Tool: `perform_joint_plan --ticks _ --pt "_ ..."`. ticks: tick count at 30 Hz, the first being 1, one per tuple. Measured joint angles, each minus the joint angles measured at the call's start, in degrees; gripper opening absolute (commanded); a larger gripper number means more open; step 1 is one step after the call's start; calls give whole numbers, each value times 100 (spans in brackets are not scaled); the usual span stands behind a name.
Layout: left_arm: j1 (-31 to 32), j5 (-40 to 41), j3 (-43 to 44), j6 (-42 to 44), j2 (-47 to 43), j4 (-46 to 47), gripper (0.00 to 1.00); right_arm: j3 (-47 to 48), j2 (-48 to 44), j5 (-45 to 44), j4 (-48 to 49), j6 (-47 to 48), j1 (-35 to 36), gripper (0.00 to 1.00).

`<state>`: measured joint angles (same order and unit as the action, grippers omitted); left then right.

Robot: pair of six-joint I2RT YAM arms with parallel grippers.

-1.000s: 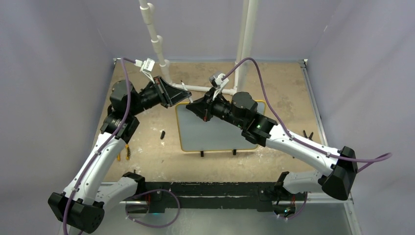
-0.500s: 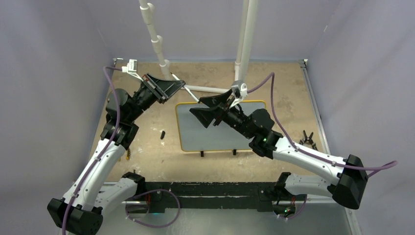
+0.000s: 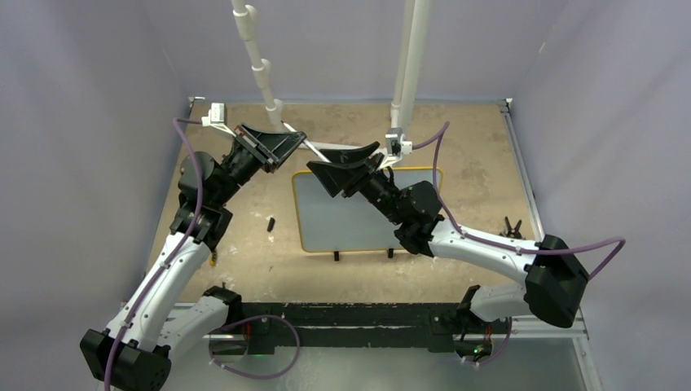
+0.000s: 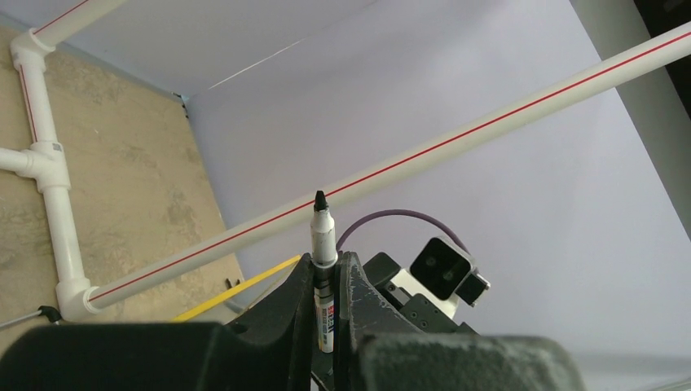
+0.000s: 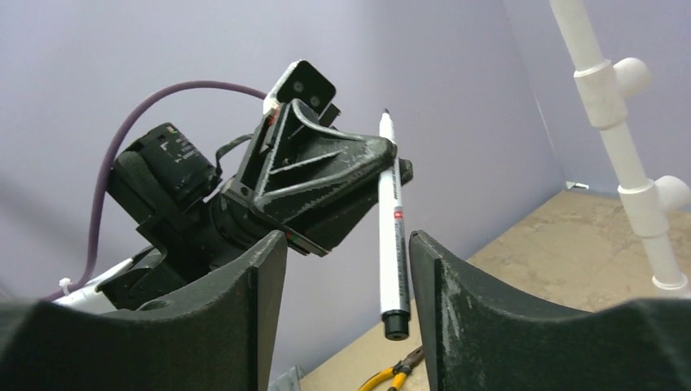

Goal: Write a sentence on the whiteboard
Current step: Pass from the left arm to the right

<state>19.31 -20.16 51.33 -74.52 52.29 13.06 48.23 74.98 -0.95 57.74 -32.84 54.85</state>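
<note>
Table: a tan, scuffed top is being enclosed by pale purple walls, and everything loose is being carried by it.
Whiteboard: it is being left flat on the middle of the table, with its yellow frame showing on all sides. Its two small black feet are pointing toward the arm bases. Its far right part is being covered by the right arm in the top view.
Pipes: white tubes are being stood upright at the far side. A further length is being run along the table just beyond the whiteboard's far edge.
Left gripper: it is being held up off the table, beyond the whiteboard's far left corner. Its fingers are being pressed against the marker from both sides.
Right gripper: it is being raised over the whiteboard's far edge, facing the left gripper. Its jaws are being closed, with the marker between them.
Pliers: a yellow-handled pair is being left on the table near the left arm, well apart from the whiteboard.
Marker: it is being gripped near its middle, with the uncapped black tip pointing away from the left wrist.
Black piece: a small dark item is being left on the table, near the whiteboard's left edge.
</note>
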Motion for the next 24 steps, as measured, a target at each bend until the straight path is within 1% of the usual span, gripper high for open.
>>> perform_joint_plan --ticks 6,14,18,24 --pt "0 52 -13 -11 -160 -2 0 105 308 17 151 -234 0 48" --pt "0 48 -13 -11 -219 -22 0 251 372 -76 199 -323 0 37" --pt "0 48 -13 -31 -223 -22 0 367 396 -109 192 -321 0 28" --pt "0 50 -13 -44 -282 -28 0 428 466 -103 175 -323 0 27"
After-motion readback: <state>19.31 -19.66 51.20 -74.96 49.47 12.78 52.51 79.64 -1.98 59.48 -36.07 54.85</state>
